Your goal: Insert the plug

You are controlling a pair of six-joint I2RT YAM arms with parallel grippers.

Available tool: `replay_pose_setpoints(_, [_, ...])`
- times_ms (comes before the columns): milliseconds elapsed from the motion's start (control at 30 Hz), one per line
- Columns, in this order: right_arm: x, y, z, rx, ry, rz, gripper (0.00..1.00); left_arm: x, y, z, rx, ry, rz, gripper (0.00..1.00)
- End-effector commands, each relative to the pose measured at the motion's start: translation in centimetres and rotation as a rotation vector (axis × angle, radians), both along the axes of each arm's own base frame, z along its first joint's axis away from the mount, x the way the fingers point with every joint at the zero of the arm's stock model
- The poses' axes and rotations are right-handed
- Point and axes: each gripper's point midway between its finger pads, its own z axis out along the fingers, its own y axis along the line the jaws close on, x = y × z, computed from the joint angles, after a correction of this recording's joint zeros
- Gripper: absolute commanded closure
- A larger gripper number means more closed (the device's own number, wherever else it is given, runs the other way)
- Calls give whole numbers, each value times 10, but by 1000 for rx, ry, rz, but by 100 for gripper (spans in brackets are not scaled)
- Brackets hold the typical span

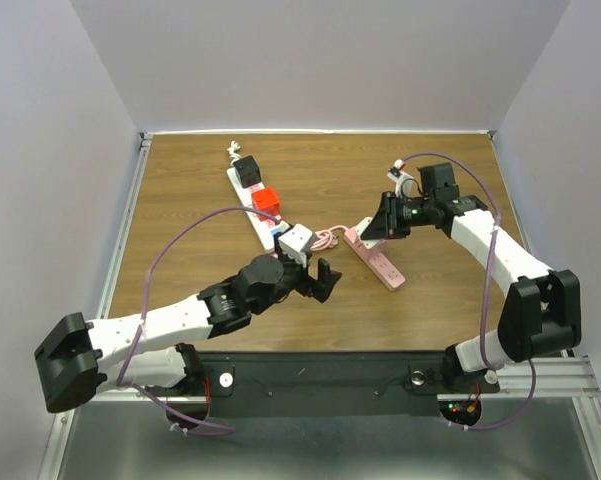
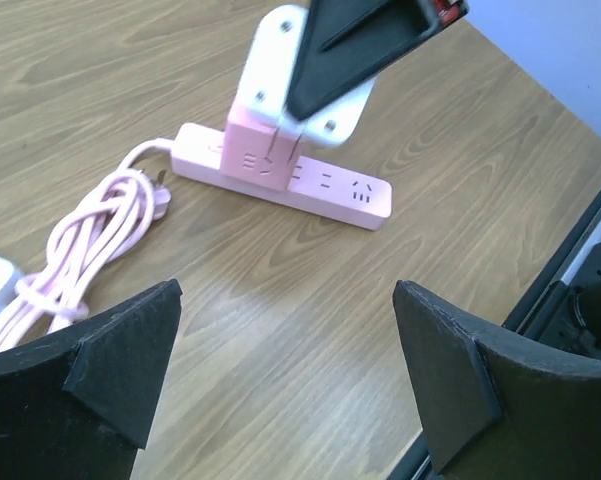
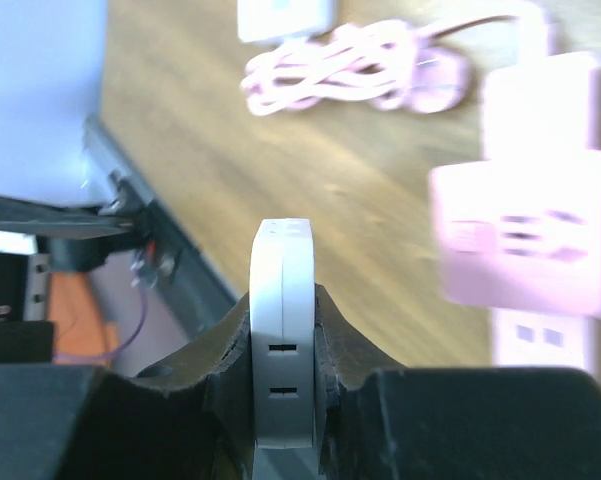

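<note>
Clamped flat in right gripper (image 1: 380, 222): white plug (image 3: 283, 330), jaws narrow around its faces. Held tilted, prongs down, over cable end of pink strip (image 2: 352, 196) on table (image 1: 450, 190); impossible to tell whether prongs touching sockets. Beside strip: coiled pink cable (image 2: 90, 235). Hovering near strip, toward front edge: left gripper (image 2: 285, 340), spread wide, holding nothing. Farther back: white strip (image 1: 242, 190) carrying red block (image 1: 266, 202) and black block (image 1: 246, 170).

Bright, even light, soft shadows — pink power strip (image 3: 525, 240) blurred and washed out
</note>
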Motion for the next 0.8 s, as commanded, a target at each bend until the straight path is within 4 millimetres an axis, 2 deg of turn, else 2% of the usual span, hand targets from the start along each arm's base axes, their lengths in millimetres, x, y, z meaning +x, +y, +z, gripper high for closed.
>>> replay_pose_setpoints(0, [18,-21,13,-55,-122,-62,100,3,18,0,-64,41,35,1])
replay_pose_setpoints(33, [19,-27,9,-92,-121,-88,99,5,22,1,-76,44,42,1])
replay_pose_setpoints(133, [22,-45,9,-180,-161,-127,100,30,38,-6,-84,73,92,1])
replay_pose_setpoints(167, [22,-48,9,-199,-161,-141,100,31,37,-11,-73,81,93,1])
replay_pose_setpoints(200, [21,-56,4,-253,-157,-156,100,41,39,-17,-56,95,109,1])
replay_pose_setpoints(267, [21,-67,2,-319,-157,-178,100,50,34,-21,-39,105,104,1])
replay_pose_setpoints(333, [16,-81,-4,-405,-147,-189,99,61,21,-29,-9,138,86,1])
replay_pose_setpoints(367, [15,-85,-4,-423,-152,-202,100,64,8,-19,-24,141,44,1])
replay_pose_setpoints(400, [13,-88,-5,-439,-148,-213,100,68,0,-36,5,185,36,2])
replay_pose_setpoints(500, [7,-100,-14,-501,-126,-238,99,72,-26,-41,-8,232,-29,2])
replay_pose_setpoints(567, [4,-103,-20,-516,-117,-243,100,76,-38,-34,-42,229,-55,2])
replay_pose_setpoints(600, [3,-104,-24,-526,-104,-246,99,77,-43,-42,-36,241,-64,2])
replay_pose_setpoints(767, [7,-114,-45,-585,-27,-296,100,86,-64,-53,-36,278,-100,3])
